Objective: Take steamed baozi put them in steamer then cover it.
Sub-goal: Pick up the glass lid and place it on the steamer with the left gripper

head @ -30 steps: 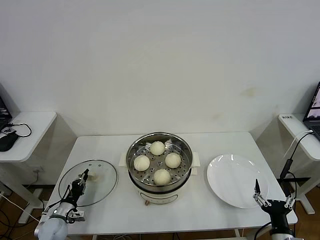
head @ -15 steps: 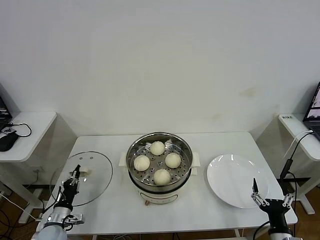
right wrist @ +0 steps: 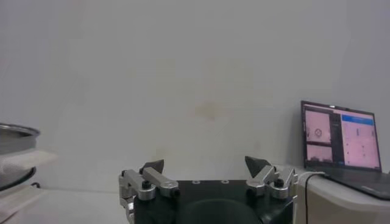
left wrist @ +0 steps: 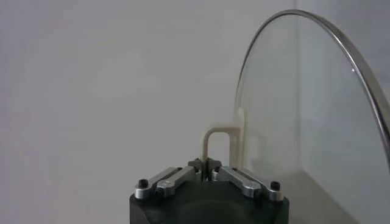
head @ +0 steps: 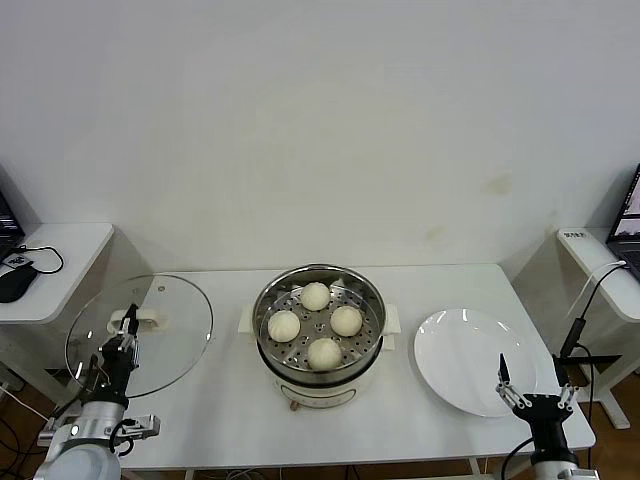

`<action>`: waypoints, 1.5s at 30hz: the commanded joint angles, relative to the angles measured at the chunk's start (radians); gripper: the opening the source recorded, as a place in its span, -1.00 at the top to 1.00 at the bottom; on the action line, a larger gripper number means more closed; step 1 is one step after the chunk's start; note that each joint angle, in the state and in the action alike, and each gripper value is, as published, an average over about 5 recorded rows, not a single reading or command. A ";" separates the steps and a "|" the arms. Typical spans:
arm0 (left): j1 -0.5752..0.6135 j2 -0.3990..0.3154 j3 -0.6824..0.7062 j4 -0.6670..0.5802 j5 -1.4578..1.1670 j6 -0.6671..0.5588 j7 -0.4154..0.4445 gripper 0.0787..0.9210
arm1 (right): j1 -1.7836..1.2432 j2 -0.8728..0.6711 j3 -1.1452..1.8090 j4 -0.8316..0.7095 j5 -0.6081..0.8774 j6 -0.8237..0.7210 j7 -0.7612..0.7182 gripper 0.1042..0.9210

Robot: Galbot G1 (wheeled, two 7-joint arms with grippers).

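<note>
Clear glass cover [head: 140, 335] with shiny metal rim; polished, perforated stainless-steel steamer [head: 318, 322]; smooth matt dough baozi [head: 315, 296]; glossy white plate [head: 470, 362].

I see the table [head: 230, 420] in front of me, with the steamer [head: 318, 335] standing in its middle. In the steamer lie the four steamed baozi [head: 315, 296]: one at the back, one at the left, one at the right and one at the front, near each other. To the right of the steamer the plate [head: 470, 362] lies flat on the table. To the left, over the left edge of the table, my left gripper [head: 126, 338] carries the cover [head: 140, 335] by its handle, tilted, apart from the steamer. My right gripper [head: 530, 392] is at the front right corner, just beside the plate. A side desk [head: 50, 270] stands further left, another [head: 600, 270] further right with a laptop [right wrist: 341, 143] on it.
</note>
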 commanded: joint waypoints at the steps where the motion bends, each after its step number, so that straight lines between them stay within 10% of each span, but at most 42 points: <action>1: 0.000 0.084 0.111 -0.269 -0.066 0.126 0.169 0.88 | 0.006 0.001 -0.026 -0.010 -0.031 0.001 0.007 -0.76; 13: -0.211 0.111 0.446 -0.259 -0.034 0.250 0.272 0.88 | 0.022 0.019 -0.076 -0.020 -0.130 -0.011 0.049 -0.76; 31: -0.321 -0.345 0.599 -0.021 0.348 0.303 0.386 0.88 | 0.062 0.052 -0.161 -0.050 -0.235 -0.027 0.074 -0.76; 45: -0.339 -0.445 0.615 0.038 0.514 0.294 0.396 0.88 | 0.066 0.055 -0.183 -0.070 -0.239 -0.023 0.071 -0.76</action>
